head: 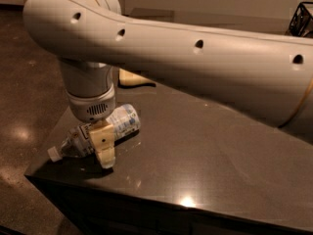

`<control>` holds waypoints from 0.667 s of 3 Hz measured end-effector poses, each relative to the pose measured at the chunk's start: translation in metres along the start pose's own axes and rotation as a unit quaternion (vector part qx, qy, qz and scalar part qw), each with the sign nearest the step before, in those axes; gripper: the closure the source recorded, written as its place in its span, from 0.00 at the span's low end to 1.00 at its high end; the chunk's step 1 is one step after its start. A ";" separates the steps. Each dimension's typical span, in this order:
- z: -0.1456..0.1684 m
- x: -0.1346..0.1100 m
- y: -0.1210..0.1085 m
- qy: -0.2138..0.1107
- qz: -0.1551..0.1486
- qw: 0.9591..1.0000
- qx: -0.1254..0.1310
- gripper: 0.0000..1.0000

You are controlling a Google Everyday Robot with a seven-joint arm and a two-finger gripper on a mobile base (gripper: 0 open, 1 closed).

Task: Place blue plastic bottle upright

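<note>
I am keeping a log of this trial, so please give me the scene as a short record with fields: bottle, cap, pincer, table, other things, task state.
bottle: blue plastic bottle lies on its side near the table's left corner
cap: white cap points left, toward the table edge
pincer: pincer is down at the bottle's middle; whether it grips cannot be told
table: dark table, glossy top
other things: pale tan object behind the arm, partly hidden
task state: bottle not yet upright
</note>
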State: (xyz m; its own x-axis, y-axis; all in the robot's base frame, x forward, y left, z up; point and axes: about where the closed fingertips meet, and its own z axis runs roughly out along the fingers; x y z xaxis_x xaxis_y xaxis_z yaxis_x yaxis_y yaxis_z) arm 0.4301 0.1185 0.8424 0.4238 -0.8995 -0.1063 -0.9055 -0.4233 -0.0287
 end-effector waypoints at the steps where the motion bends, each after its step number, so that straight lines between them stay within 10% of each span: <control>1: -0.001 0.006 -0.004 -0.006 0.020 1.000 -0.005 0.39; 2: -0.008 0.016 -0.009 -0.034 0.042 0.998 -0.012 0.61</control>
State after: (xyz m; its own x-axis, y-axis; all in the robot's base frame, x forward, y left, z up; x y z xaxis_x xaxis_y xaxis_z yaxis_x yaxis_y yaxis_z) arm 0.4449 0.1074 0.8492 0.3433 -0.9229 -0.1744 -0.9368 -0.3497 0.0065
